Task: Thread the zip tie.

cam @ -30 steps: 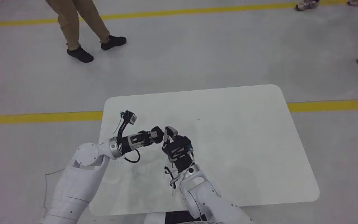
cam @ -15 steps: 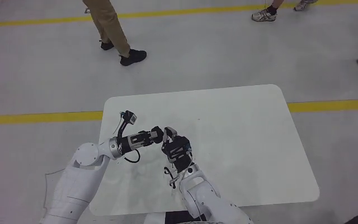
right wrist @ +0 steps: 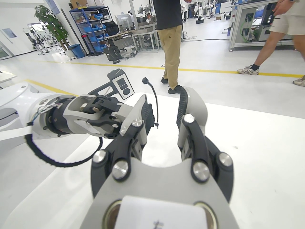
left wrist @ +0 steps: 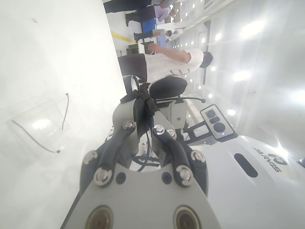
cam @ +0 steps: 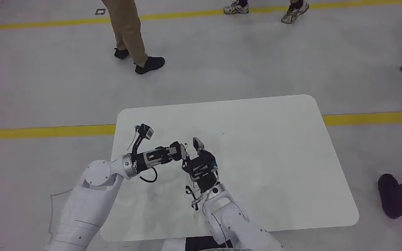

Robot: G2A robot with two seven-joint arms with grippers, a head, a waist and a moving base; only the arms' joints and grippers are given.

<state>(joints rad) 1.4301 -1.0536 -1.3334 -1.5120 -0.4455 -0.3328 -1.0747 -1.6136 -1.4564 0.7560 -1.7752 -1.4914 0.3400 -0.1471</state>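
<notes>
The left gripper (right wrist: 146, 111) clamps the lower end of the black zip tie (right wrist: 155, 101), which stands upright above the white table (cam: 270, 138), just beside the right gripper (right wrist: 165, 103), whose fingers are spread apart.

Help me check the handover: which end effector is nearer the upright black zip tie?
Left. The left end effector is shut on the zip tie near its lower end; the right end effector stands open around it, not gripping.
</notes>
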